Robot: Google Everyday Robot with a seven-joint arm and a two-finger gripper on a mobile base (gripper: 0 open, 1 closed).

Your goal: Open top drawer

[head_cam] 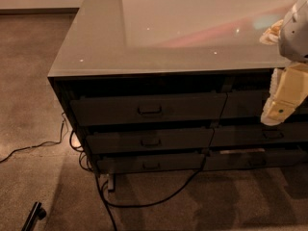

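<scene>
Pincer (278,110): at the right edge of the view, hanging in front of the right drawer column (245,105), well above the tabletop's height. It is wide open.

Top drawer (110,110): left column, directly under the tabletop. Its centre pull (150,109) lies well to the left of the pincer, with no contact between them.

We note two slimmer drawers (120,142) stacked beneath it. Black cables (144,203) trail across the floor (29,81) below the cabinet.
</scene>
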